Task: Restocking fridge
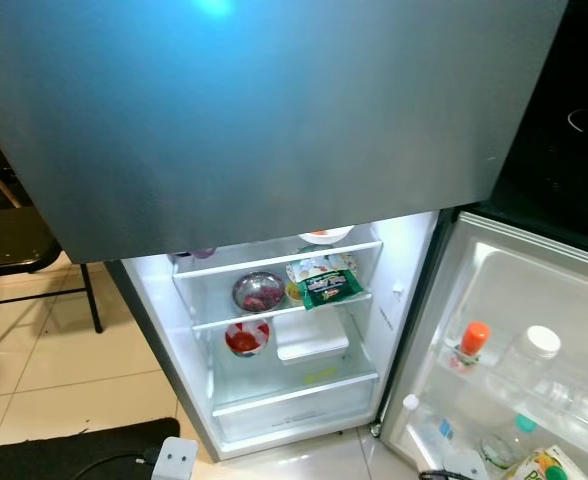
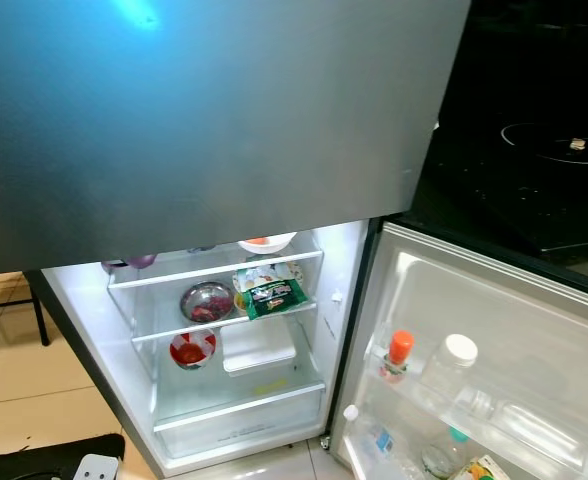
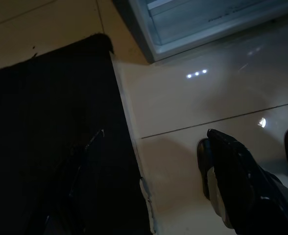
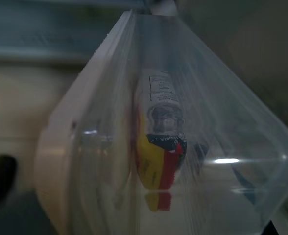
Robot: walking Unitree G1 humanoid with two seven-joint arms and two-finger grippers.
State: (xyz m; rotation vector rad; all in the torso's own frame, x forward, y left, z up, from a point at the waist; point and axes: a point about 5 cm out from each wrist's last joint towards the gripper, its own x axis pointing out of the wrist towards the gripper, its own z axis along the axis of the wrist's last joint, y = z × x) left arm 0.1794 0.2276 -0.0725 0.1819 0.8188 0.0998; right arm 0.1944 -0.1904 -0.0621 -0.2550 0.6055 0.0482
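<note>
The fridge [image 1: 274,330] stands open below its closed grey upper door [image 1: 264,110], the lit inside showing shelves with a steel bowl [image 1: 259,292], a green packet [image 1: 329,287] beside it, a white bowl [image 1: 325,236] on the shelf above and a small red-filled cup [image 1: 246,338] lower down. The open door [image 1: 534,300] swings out to the right, its racks carrying an orange-capped bottle [image 1: 471,342] and a white-capped clear bottle [image 1: 530,357].

In the right wrist view, close in front of the right gripper, is a clear plastic container [image 4: 149,132] with a white rim, and inside it lies a yellow and red packet [image 4: 159,152]. Whether the right gripper is clamped on the container I cannot tell, since its fingers are out of sight there.

The left gripper [image 3: 247,181] hangs low over the pale tiled floor [image 3: 193,107], with the fridge's bottom edge well ahead of it and a black mat [image 3: 51,127] off to one side. One black finger [image 3: 232,171] shows plainly, another is dark against the black mat with mat and floor between them, so the fingers look apart and hold nothing.

A dark chair [image 1: 14,250] stands to the left of the fridge.
</note>
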